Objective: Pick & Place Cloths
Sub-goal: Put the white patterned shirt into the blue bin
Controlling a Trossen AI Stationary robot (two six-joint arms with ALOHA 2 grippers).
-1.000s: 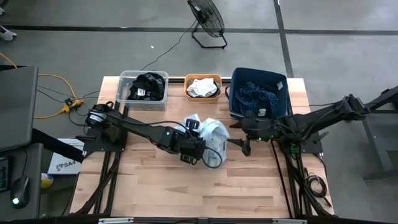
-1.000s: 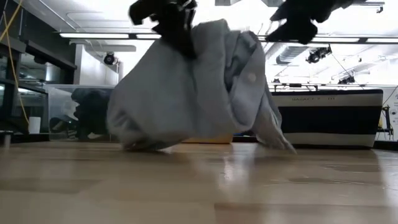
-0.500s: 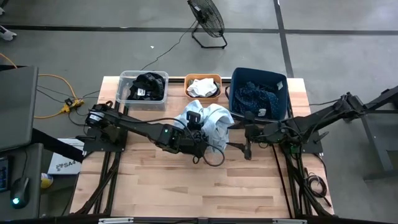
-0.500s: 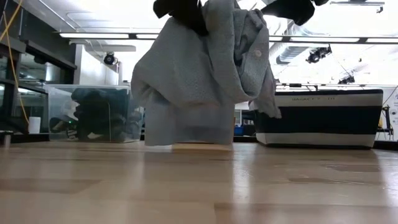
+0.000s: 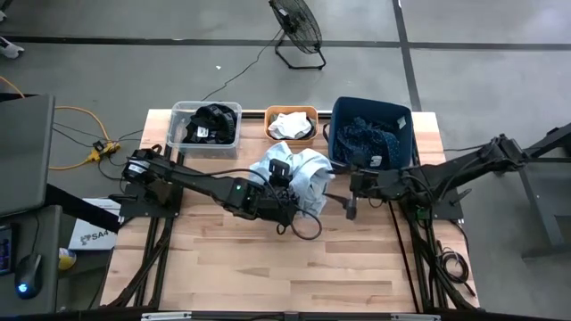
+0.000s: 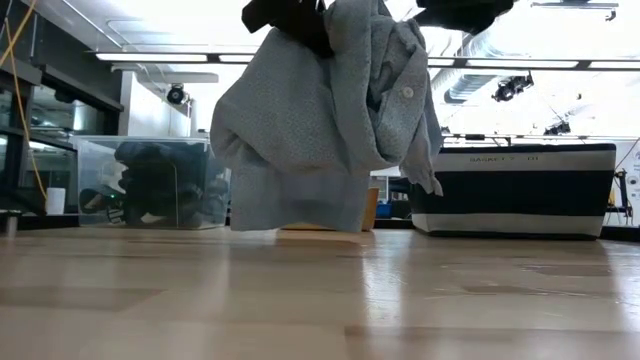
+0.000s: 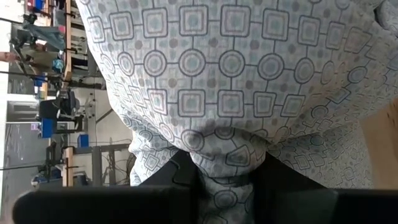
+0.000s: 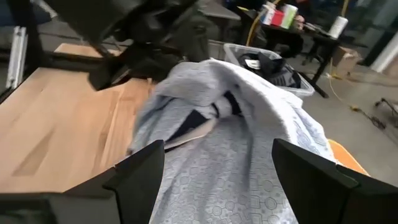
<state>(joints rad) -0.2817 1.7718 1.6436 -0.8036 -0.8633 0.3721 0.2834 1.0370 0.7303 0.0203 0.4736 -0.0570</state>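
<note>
Now, high view: the light blue shirt [image 5: 299,176] hangs from the left pincer [image 5: 278,171] over the middle of the counter [image 5: 223,259], just in front of the orange bin [image 5: 291,124]; a second ago it lay bunched lower and nearer the counter's front, so it has been lifted and carried toward the bins. The right pincer [image 5: 350,205], which was close to the shirt's edge, has risen slightly and stands beside it, jaws apart, holding nothing. The clear bin [image 5: 206,126] holds black cloth, the orange bin white cloth, the dark blue bin [image 5: 371,134] navy dotted cloth. Low view: the shirt's hem [image 6: 295,205], which rested on the counter a second ago, now hangs clear of the wood, with a gap of light beneath it; the shirt is fully airborne. Judgement: pick done, placing into a bin is the step in hand; which bin I cannot tell. Left wrist view: fabric printed with small squares and circles on pale ground [image 7: 217,81] fills the picture, and a fold runs down between the two dark fingers [image 7: 180,177], clamped on it. Right wrist view: the shirt drapes in soft loose folds, a dark inner collar showing [image 8: 230,102], between this arm's own parted fingers [image 8: 140,171].
</note>
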